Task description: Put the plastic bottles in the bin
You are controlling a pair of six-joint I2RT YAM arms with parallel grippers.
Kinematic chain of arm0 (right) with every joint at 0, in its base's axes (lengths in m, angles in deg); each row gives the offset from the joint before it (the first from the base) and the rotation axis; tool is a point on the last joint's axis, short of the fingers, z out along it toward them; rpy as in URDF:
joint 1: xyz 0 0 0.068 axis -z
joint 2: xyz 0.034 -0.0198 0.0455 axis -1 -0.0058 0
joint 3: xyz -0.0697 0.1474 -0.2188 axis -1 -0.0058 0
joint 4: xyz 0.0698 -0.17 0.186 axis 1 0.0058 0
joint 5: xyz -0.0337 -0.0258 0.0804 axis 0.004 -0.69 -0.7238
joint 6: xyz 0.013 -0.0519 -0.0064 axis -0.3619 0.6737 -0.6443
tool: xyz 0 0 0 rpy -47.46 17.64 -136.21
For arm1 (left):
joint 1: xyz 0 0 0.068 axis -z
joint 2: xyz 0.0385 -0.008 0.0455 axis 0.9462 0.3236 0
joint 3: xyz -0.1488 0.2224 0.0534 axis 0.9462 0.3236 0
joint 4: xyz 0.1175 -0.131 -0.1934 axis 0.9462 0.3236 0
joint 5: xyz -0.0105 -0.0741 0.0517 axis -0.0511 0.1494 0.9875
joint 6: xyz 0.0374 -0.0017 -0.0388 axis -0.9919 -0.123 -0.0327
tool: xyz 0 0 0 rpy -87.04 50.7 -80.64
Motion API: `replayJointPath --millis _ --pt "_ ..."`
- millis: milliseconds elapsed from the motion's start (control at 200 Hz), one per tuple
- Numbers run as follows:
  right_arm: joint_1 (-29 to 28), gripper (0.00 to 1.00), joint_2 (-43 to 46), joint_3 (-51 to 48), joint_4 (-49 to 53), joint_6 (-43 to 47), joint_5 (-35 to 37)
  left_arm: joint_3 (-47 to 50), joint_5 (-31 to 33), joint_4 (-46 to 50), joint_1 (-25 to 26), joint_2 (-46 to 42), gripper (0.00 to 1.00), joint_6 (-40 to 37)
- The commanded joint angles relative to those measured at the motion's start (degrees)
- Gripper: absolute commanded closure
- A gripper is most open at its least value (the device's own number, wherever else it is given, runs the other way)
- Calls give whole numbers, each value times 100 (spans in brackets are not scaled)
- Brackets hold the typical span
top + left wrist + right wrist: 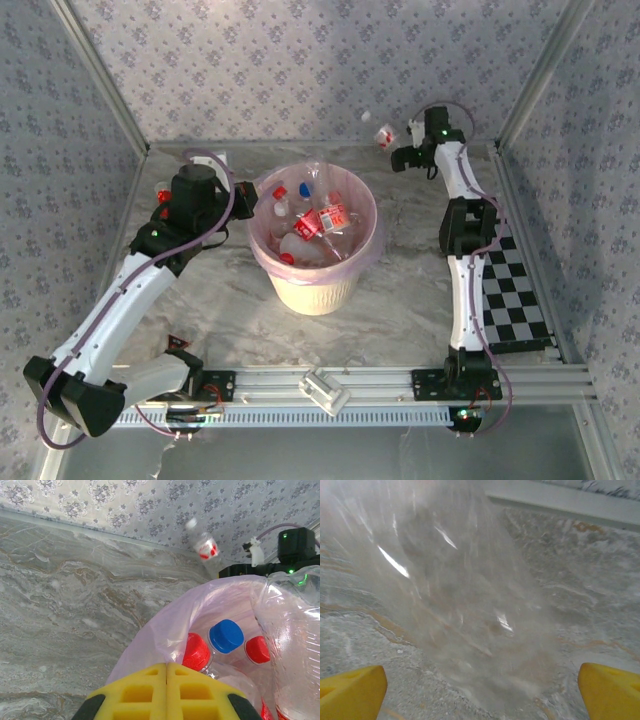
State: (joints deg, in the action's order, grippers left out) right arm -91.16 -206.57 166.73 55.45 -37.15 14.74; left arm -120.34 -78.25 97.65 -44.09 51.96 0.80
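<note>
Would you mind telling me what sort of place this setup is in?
Likely a robot test cell: wallpapered panels box in a marble-look table, with an aluminium rail and a checkerboard calibration board.

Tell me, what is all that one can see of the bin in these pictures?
The bin is round and cream-white, with a ribbed wall that looks like plastic. It stands upright in the middle of the marbled table. A translucent pink bag lines it and folds over the rim. Inside lie several clear plastic bottles with red and blue caps. The left gripper is at its left rim; whether they touch cannot be judged.
</note>
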Motion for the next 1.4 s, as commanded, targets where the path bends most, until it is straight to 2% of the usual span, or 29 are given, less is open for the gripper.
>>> replayJointPath --millis 0,190,305,410,490,540,625,760,825,995,1180,1394 --pt "-87 0 -166 223 36 226 127 -136 -14 -52 -40 -81 100 28" --pt "-158 0 136 -47 591 276 -98 -117 -4 -52 -40 -97 100 37" --pt "-266 1 840 -1157 -39 546 -78 -118 3 -59 -40 -67 100 29" --pt "-286 1 1010 -1186 -40 463 -98 -132 -25 -67 -40 -27 100 13" --pt "-185 1 1015 -1000 25 -167 -477 -103 -30 -100 -40 -35 100 20" --pt "-64 2 1000 -890 -94 -916 -599 -75 -27 -122 -40 -53 100 24" --pt "204 4 970 -835 -411 -2261 -1285 -35 -19 -171 -40 -62 100 46" --pt "524 5 874 -1342 -1740 -4759 -2239 17 41 -250 -44 -87 100 81" --pt "529 5 716 -1428 -2200 -5662 -2352 17 101 -244 -44 -121 100 90" --pt "308 6 167 -822 -2527 -6345 -1822 35 433 -226 -75 -279 100 154" --pt "212 9 -546 -144 -2985 -7057 -1560 -44 639 -147 -144 -412 100 171" --pt "118 12 -1342 727 -3270 -7613 -1092 -129 539 -33 -294 -357 100 126"
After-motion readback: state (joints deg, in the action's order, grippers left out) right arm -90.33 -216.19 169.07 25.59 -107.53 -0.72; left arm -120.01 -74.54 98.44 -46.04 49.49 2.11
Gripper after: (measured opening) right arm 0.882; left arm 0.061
